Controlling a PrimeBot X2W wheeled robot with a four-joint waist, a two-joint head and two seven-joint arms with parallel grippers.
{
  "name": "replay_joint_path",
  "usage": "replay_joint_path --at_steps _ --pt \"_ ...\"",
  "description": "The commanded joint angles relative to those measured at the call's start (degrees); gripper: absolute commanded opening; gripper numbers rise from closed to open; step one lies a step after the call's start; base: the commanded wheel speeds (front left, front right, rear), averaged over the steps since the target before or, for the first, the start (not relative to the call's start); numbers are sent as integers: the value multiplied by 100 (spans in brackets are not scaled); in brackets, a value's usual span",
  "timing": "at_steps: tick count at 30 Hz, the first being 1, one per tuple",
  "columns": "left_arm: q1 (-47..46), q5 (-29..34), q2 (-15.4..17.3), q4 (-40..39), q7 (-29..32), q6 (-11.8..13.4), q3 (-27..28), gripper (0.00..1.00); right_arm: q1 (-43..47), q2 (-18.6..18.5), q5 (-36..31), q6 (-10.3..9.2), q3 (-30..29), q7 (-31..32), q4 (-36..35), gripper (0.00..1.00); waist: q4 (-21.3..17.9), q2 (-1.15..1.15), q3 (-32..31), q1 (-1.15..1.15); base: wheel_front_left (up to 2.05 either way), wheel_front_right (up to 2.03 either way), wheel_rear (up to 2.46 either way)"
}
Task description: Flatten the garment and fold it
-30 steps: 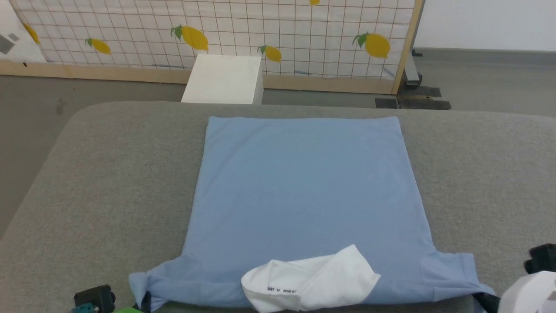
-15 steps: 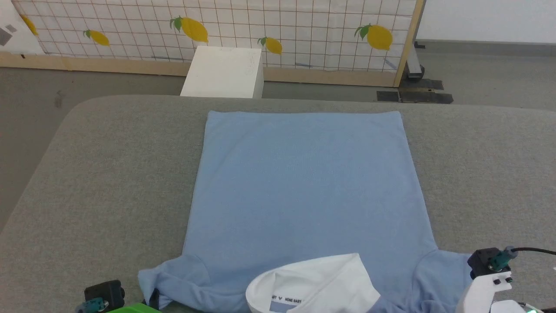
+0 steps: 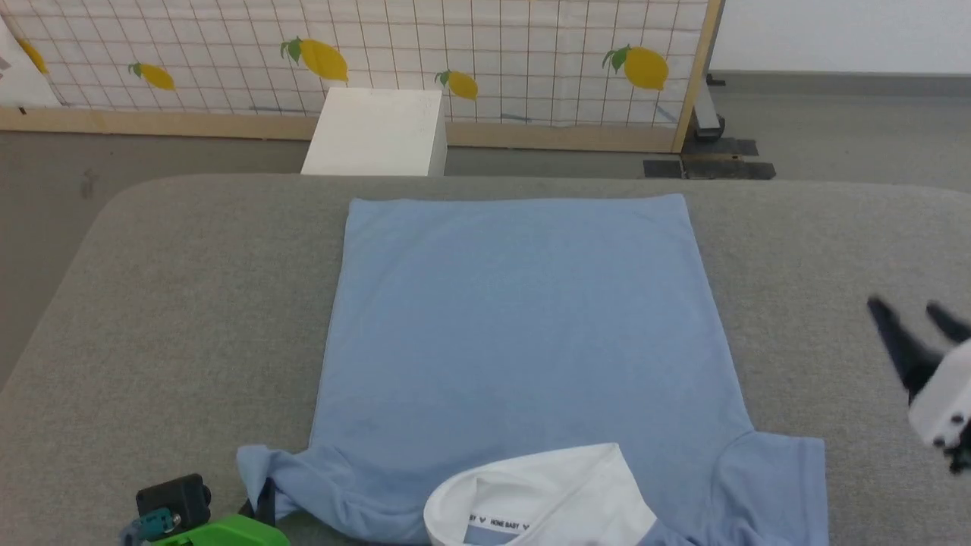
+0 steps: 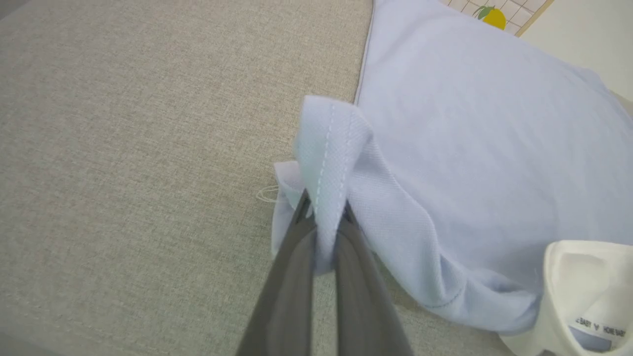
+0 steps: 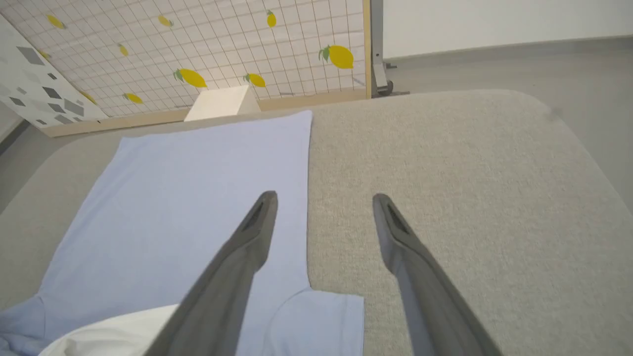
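The grey worktop [image 3: 152,303] carries the garment [image 3: 516,318], spread out with its hem at the far side and its white collar [image 3: 546,493] nearest me. The body lies smooth, so I judge flattening is almost finished and only the sleeves need attention. The right sleeve [image 3: 781,485] lies flat; the left sleeve [image 4: 336,148] is bunched and twisted. My left end effector [image 4: 324,212] is clamped on that left sleeve's stitched hem. My right end effector [image 5: 325,198] hangs with fingers spread, holding nothing, over the worktop off the garment's right side. Next I should draw the left sleeve outward until flat, release, then begin folding.
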Motion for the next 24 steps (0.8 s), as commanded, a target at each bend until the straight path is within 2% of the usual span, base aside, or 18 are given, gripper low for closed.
replay_joint_path --at_steps 1,5,8,14,20,24 --pt "35 -42 14 -78 -32 24 12 0 -298 56 -101 -8 -32 -248 113 100 32 0 168 1 0 0 0" --pt "-86 -25 24 -294 -43 -6 -29 0 -1119 140 -342 -8 -55 -708 707 100 129 0 596 1 0 0 0" --pt "-205 -37 -18 -446 -71 -22 -62 0 -1755 -47 -750 -8 129 -951 1306 100 239 0 1000 1 0 0 0" --pt "-413 -78 -142 -762 -100 -14 -126 0 -3213 -85 -1224 -8 53 -1072 2516 100 552 0 1994 1 0 0 0" --pt "-650 -1 -156 -1028 -95 -6 -214 0 -4467 -258 -1899 -8 35 -595 3458 100 935 0 2821 1 0 0 0" --pt "-697 13 -204 -1253 -86 30 -268 0 -5002 -446 -2329 -8 201 65 3873 100 1167 0 3227 1 0 0 0"
